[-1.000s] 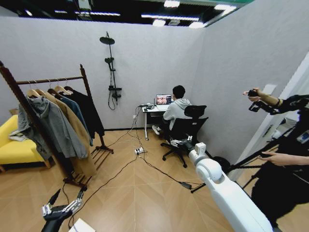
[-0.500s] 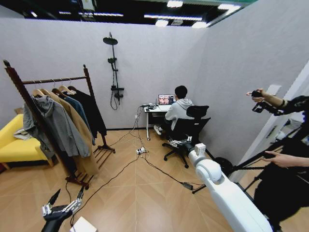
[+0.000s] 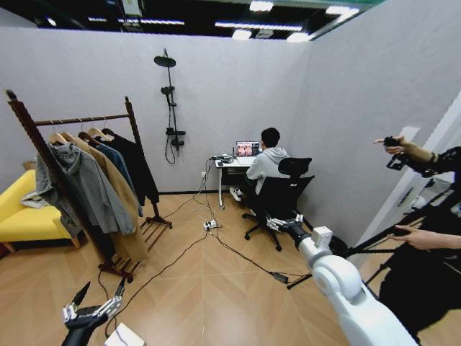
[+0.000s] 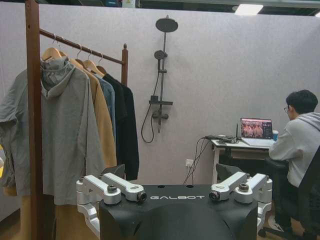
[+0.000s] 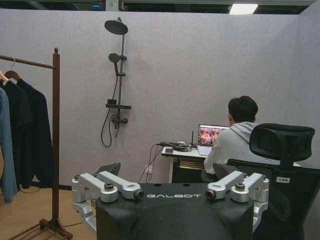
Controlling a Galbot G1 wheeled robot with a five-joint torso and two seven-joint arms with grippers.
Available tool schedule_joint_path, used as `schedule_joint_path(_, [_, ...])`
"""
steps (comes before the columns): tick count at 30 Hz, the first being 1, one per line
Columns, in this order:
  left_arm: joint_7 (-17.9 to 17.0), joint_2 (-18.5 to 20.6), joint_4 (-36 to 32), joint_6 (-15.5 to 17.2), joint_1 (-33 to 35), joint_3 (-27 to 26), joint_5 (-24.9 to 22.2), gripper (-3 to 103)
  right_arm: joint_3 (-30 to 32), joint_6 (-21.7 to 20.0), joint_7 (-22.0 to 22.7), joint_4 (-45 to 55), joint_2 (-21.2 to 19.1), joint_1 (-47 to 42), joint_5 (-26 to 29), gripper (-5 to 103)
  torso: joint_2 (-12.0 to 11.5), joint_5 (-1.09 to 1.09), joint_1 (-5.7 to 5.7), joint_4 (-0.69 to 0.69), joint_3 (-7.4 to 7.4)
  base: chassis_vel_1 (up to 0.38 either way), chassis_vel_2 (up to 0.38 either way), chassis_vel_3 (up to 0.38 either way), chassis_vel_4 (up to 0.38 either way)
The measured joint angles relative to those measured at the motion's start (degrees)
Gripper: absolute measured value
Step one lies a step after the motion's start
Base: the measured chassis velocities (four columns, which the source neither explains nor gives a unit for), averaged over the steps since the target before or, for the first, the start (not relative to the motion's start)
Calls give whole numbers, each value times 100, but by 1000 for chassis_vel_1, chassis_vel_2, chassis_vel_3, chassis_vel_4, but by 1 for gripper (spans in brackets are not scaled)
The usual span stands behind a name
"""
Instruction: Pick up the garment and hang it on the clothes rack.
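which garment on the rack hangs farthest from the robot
The black jacket, last on the rack at the far post, next to the black short-sleeved top; the grey hoodie hangs nearest.

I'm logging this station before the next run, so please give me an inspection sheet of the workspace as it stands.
Surface: wooden herringbone floor, bare in front of the robot.
Job's things: plain black long-sleeved jacket already hangs at the far end of the dark red-brown wooden clothes rack, beside a black short-sleeved top, a teal-blue jacket, a tan coat and a grey hoodie.
Clutter: small white box on the floor by the left gripper.
Grippers: left gripper low, open, holding nothing; right gripper raised toward the office chair, open, holding nothing.
Cables: black cables cross the floor to a power strip.
Surroundings: yellow sofa, black wall shower rail, white desk with laptop.
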Motion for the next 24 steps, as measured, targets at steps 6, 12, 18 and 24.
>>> schedule_joint_path(6, [0,0,0,0,0,0,0,100,718,588,-439,314,700,-1052,-387,100,0,-1,-1,2,0,0,0,0,0])
schedule_joint_path(12, [0,1,0,0,0,0,0,100,1029,914,-767,490,1329,-1576,-744,100,0,-1,-1,2,0,0,0,0,0])
schedule_joint_path(18, [-1,0,0,0,0,0,0,100,1039,1001,-769,585,1768,-1794,-1115,100,0,-1,-1,2,1,0,0,0,0])
schedule_joint_path(24, [-1,0,0,0,0,0,0,100,789,1003,-780,668,2180,-1854,-1505,100,-1,-1,0,3,1,0,0,0,0])
